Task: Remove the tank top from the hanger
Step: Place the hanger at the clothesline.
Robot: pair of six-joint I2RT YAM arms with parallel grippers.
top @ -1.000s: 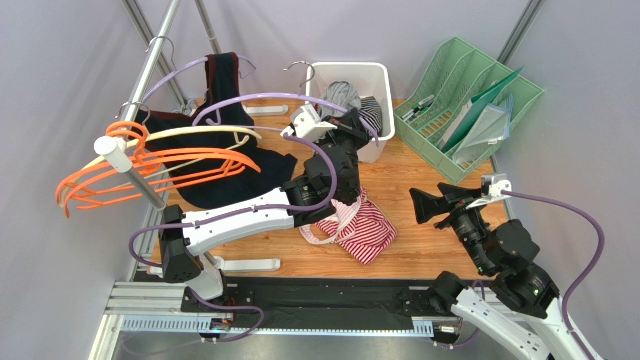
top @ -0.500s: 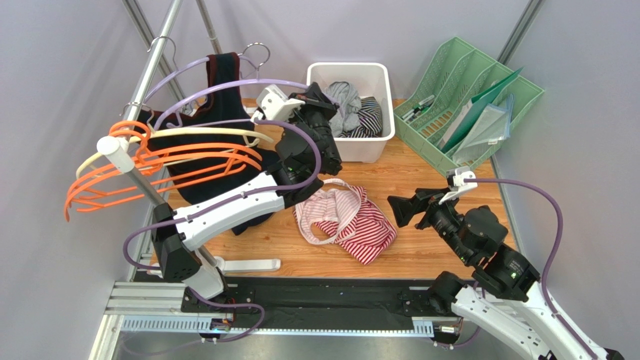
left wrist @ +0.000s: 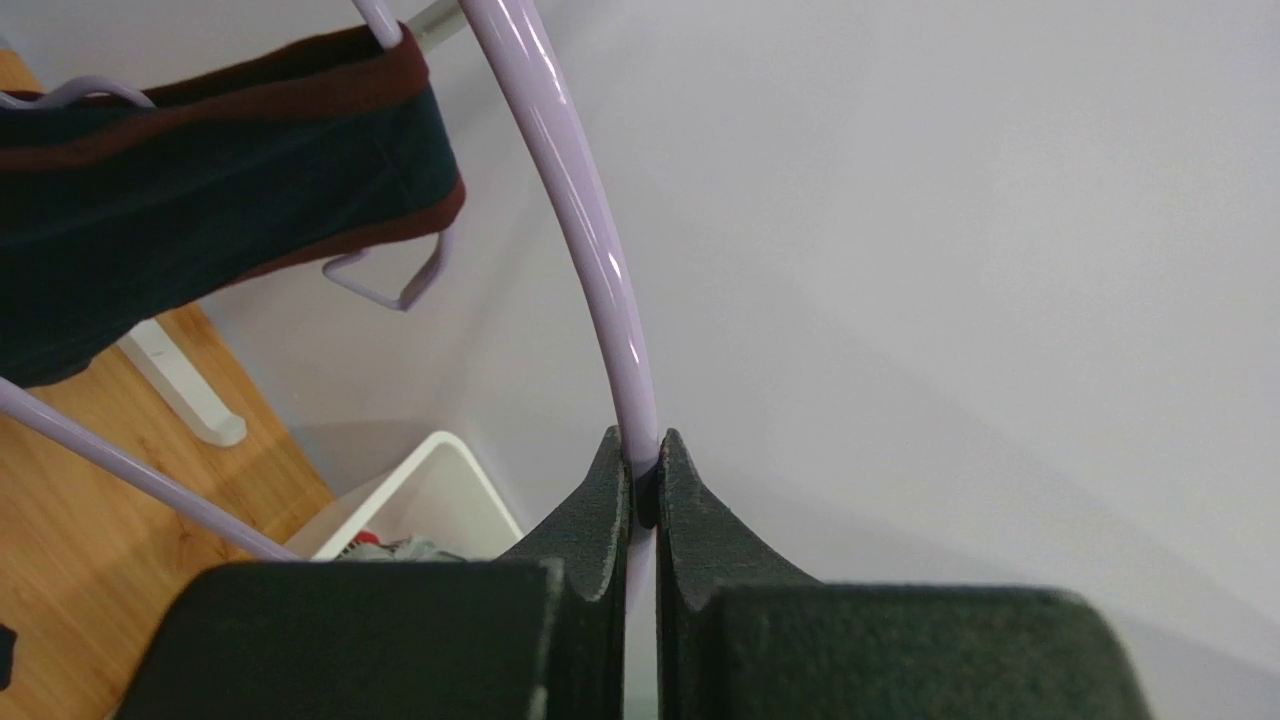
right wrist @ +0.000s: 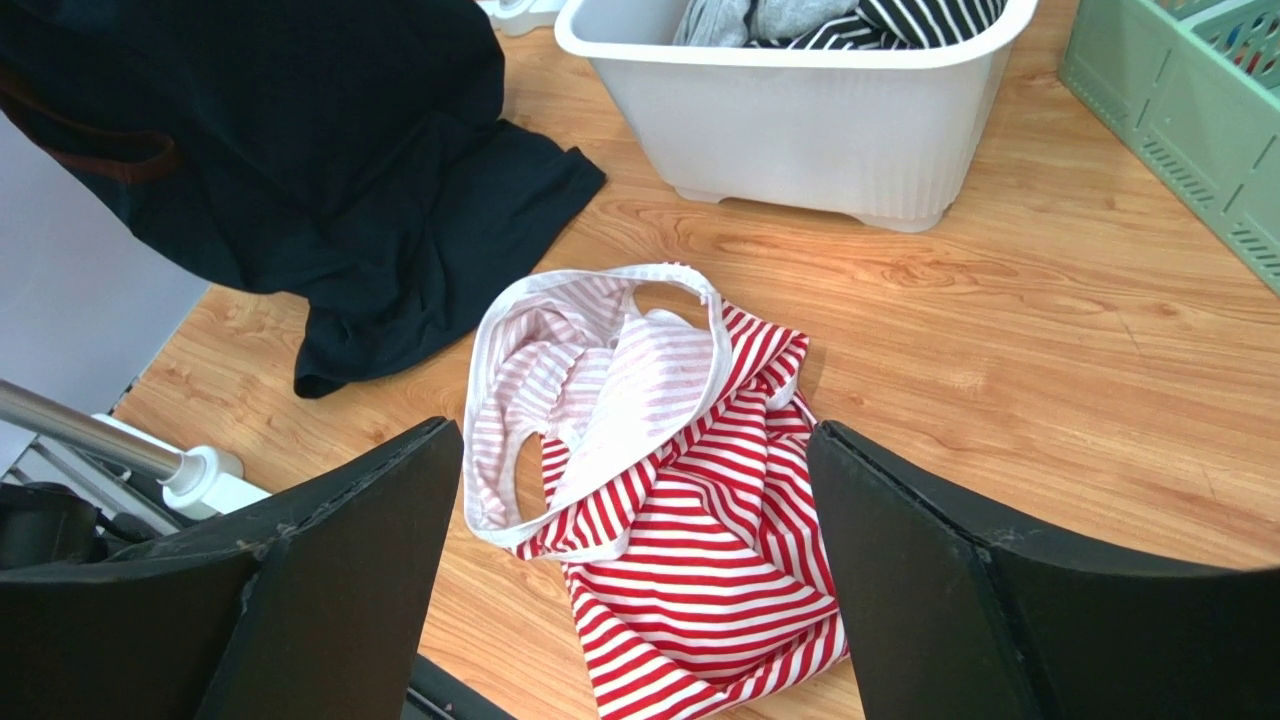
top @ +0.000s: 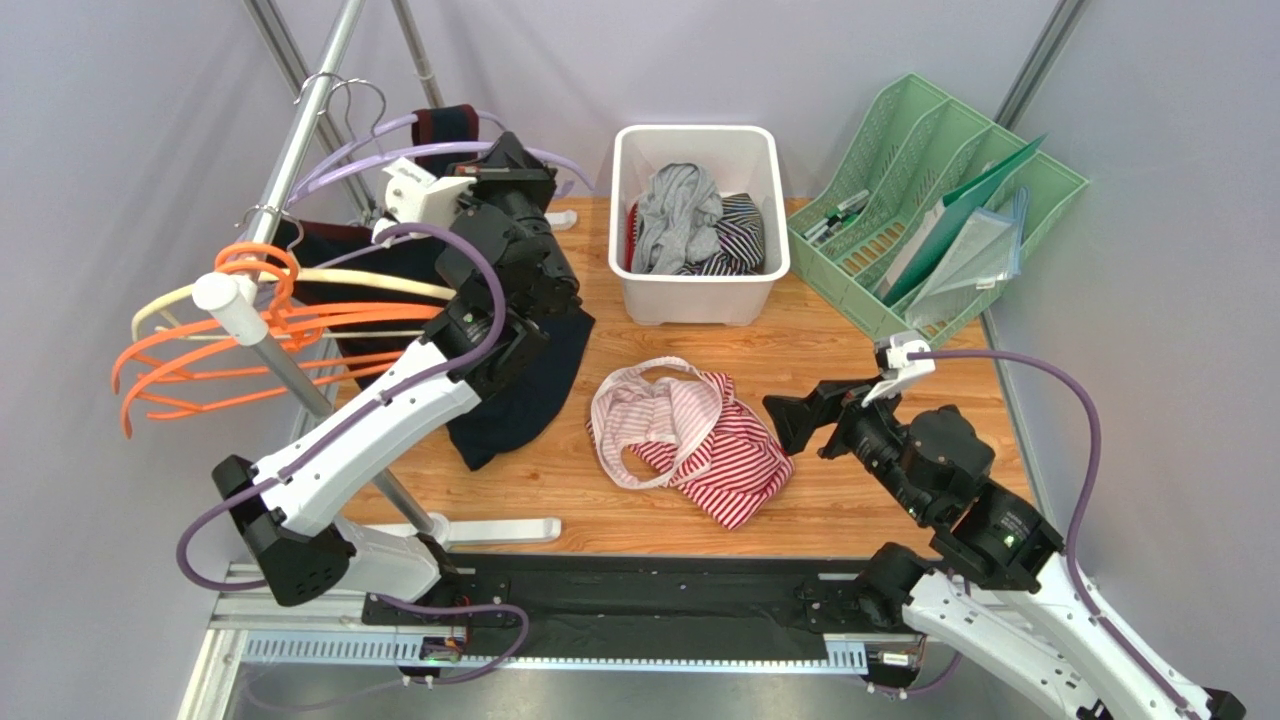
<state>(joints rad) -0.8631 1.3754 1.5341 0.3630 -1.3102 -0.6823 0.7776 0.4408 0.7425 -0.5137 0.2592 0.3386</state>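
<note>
The red-and-white striped tank top [top: 694, 444] lies crumpled on the wooden table, off any hanger. Up at the clothes rail, my left gripper [top: 511, 155] is shut on the thin rod of an empty lavender hanger [top: 361, 155]. In the left wrist view the hanger [left wrist: 579, 225] runs straight into the closed left gripper [left wrist: 642, 477]. My right gripper [top: 784, 423] is open, well above the table just right of the tank top. Seen from the right wrist, the tank top [right wrist: 676, 450] lies between and beyond the spread fingers [right wrist: 301, 585] of the right gripper [right wrist: 631, 578].
A dark navy garment [top: 519, 390] with maroon trim hangs on a second lavender hanger [left wrist: 226, 165], its hem on the table. Orange and cream hangers [top: 301, 323] fill the rail [top: 301, 135]. A white bin [top: 621, 210] of clothes and a green organizer [top: 947, 195] stand behind.
My left arm swung the empty lavender hanger up and left to the rail. My right gripper slid left toward the tank top, which stayed put.
</note>
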